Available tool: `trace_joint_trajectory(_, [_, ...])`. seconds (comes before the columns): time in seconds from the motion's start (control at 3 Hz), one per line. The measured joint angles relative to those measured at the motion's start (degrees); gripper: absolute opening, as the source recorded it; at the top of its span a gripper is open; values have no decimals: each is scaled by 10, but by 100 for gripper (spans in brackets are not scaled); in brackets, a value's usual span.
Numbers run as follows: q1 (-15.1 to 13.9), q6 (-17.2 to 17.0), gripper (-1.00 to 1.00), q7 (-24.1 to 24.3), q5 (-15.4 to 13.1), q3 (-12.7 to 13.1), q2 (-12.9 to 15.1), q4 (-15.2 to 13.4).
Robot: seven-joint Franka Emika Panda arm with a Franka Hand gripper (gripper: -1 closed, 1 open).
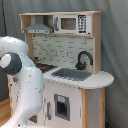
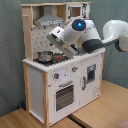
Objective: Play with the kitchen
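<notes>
The kitchen [image 1: 75, 92] is a tall toy unit of white panels and pale wood. In the first exterior view its hood [image 1: 39, 29] and microwave [image 1: 70, 23] sit up top, with the black tap [image 1: 83, 59] over the grey sink [image 1: 72, 75]. My white arm [image 1: 22, 75] fills the first exterior view's left and hides part of the black-red hob [image 1: 46, 67]. In the second exterior view my gripper [image 2: 64, 49] hangs just above the counter, right of a small metal pot [image 2: 45, 55] on the hob. Below are knobs [image 2: 57, 76] and the oven door [image 2: 63, 95].
A grey curtain [image 1: 115, 45] hangs behind the kitchen. The unit stands on pale wooden boards [image 2: 100, 116]. A dark panel [image 1: 61, 106] is set into the front under the sink. The arm's upper link [image 2: 116, 32] reaches in from the second exterior view's right.
</notes>
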Motion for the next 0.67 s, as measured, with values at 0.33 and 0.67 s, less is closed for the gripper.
trace_joint_trajectory(0.33, [-1, 19, 100, -28, -20, 3, 0, -45])
trace_joint_trajectory(0.67, [-1, 42, 100, -54, -40, 4, -1, -91])
